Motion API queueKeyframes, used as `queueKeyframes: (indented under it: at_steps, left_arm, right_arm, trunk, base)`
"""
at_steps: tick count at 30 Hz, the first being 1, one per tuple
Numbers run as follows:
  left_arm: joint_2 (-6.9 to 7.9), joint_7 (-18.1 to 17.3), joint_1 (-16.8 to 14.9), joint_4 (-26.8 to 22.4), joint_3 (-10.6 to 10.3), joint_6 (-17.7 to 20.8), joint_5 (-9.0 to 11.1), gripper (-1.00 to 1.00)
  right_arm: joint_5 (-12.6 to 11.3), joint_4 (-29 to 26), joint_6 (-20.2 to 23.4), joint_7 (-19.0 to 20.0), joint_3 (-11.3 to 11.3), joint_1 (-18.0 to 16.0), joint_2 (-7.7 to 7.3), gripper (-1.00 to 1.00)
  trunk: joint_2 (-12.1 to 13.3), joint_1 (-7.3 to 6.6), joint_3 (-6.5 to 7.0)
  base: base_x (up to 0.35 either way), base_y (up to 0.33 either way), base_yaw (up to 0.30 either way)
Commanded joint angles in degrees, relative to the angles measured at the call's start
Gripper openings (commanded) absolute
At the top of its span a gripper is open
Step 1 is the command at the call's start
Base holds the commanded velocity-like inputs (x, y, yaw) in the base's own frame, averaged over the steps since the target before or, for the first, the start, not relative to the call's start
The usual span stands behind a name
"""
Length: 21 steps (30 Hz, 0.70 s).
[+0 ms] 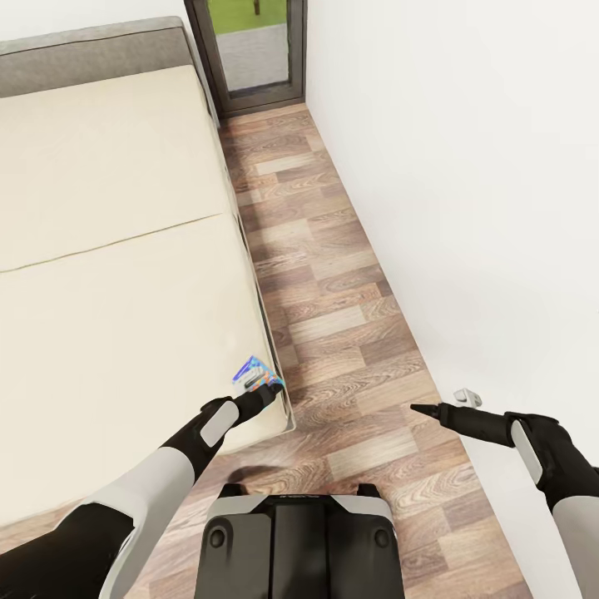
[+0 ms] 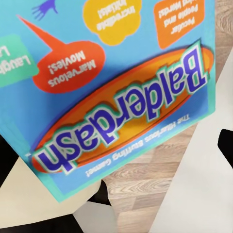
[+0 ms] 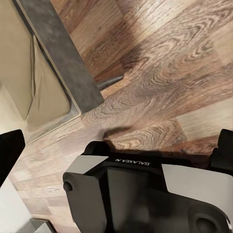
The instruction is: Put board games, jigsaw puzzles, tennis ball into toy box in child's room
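Note:
A blue Balderdash board game (image 1: 254, 372) hangs tilted over the near corner of the bed (image 1: 100, 274), and my left gripper (image 1: 259, 391) is shut on it. In the left wrist view the box's cover (image 2: 121, 92) shows at very close range, with its orange oval and speech bubbles. My right gripper (image 1: 418, 408) hovers over the wooden floor beside the white wall. It is open and holds nothing; its dark fingers (image 3: 9, 155) stand far apart in the right wrist view. The toy box, table, puzzles and tennis ball are out of view.
A strip of wooden floor (image 1: 333, 291) runs between the bed and the white wall (image 1: 482, 208) towards a glass door (image 1: 249, 50). My base (image 1: 291, 541) stands at the bed's corner. A small white fitting (image 1: 467, 396) sits low on the wall near my right gripper.

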Motion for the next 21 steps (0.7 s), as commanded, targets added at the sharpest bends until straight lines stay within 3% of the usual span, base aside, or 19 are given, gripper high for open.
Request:
queueKeyframes:
  at_steps: [1, 21]
  left_arm:
    - [0.03, 0.07, -0.03, -0.02, -0.25, 0.09, 0.30, 1.00]
    - [0.03, 0.07, -0.03, -0.05, -0.25, 0.09, 0.30, 1.00]
  right_arm:
    - [-0.28, -0.01, 0.38, 0.03, -0.07, -0.01, 0.00, 1.00]
    - [-0.32, -1.85, 0.40, 0.03, -0.02, 1.09, 0.09, 1.00]
  trunk:
    - [-0.09, 0.03, -0.06]
    - [-0.09, 0.03, -0.24]
  base:
    - [0.000, 0.000, -0.018]
    - [0.000, 0.000, -0.054]
